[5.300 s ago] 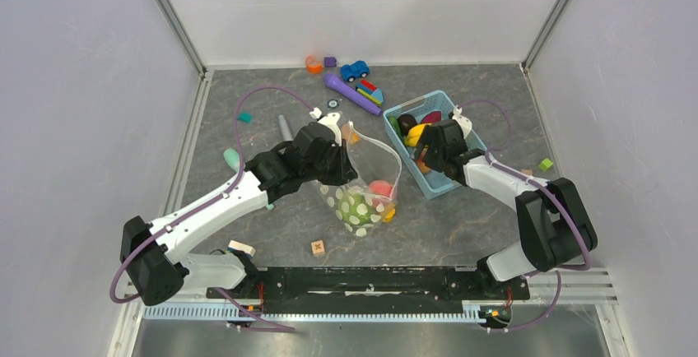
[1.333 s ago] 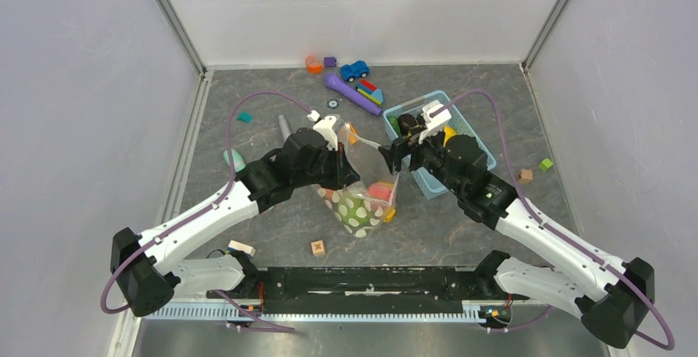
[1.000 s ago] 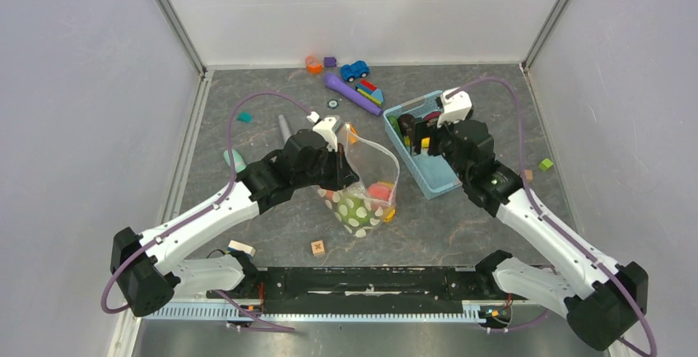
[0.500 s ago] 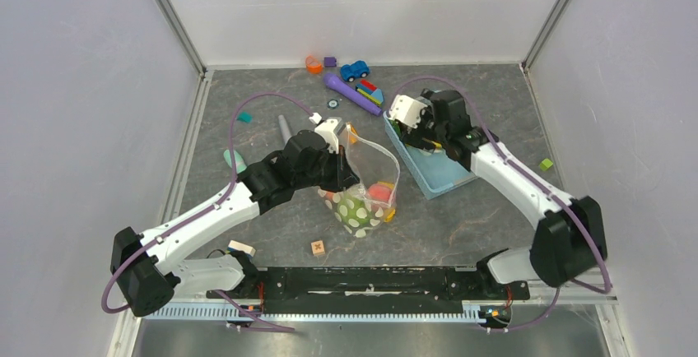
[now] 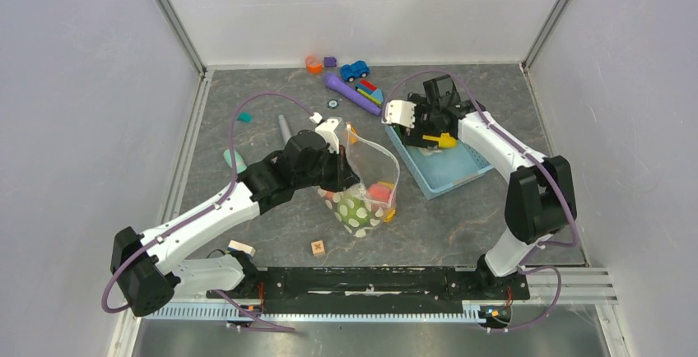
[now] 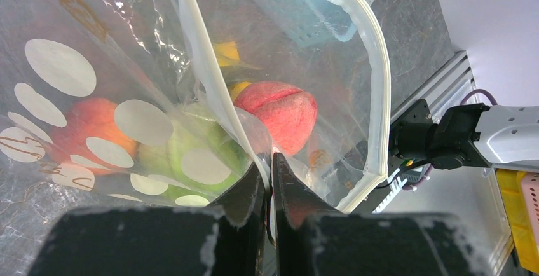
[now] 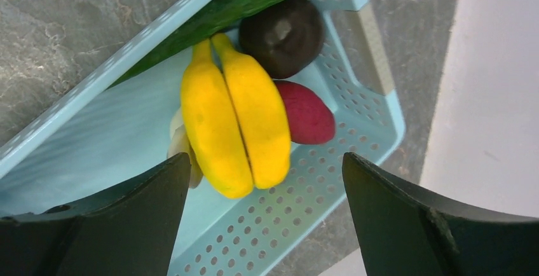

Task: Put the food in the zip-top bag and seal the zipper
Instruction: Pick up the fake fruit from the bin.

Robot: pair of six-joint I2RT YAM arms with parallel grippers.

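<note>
Banana bunch (image 7: 235, 123) is in the blue lattice basket (image 7: 305, 225), directly under the right gripper (image 7: 264, 161). The fingers are spread wide with nothing held.

- Key relation: in the right wrist view the bunch's long axis runs away from the camera, parallel to the finger faces, so closing would squeeze it across its width. It sits off-centre, toward the left-hand finger in that view, so I'd shift slightly before descending.
- Crowding: the dark purple piece (image 7: 283, 34) and the red piece (image 7: 308, 114) lie close against the bunch on its far and right sides. The green cucumber (image 7: 235, 2) lies along the basket wall. There's little room for a finger on the red-piece side.
- Left gripper (image 6: 268, 180) is pinched shut on the near lip of the zip-top bag (image 5: 370, 172), holding the mouth open. The zipper (image 6: 378, 98) is bowed wide and unsealed.
- Already in the bag: a peach (image 6: 279, 110) and the green cabbage (image 6: 191, 161).
- The bag sits on the grey table (image 5: 272, 217), just left of the basket, so the transfer is short. The right arm is the nearer one, and the left is occupied.
- Risk: the film is floppy, so the mouth may sag.
</note>
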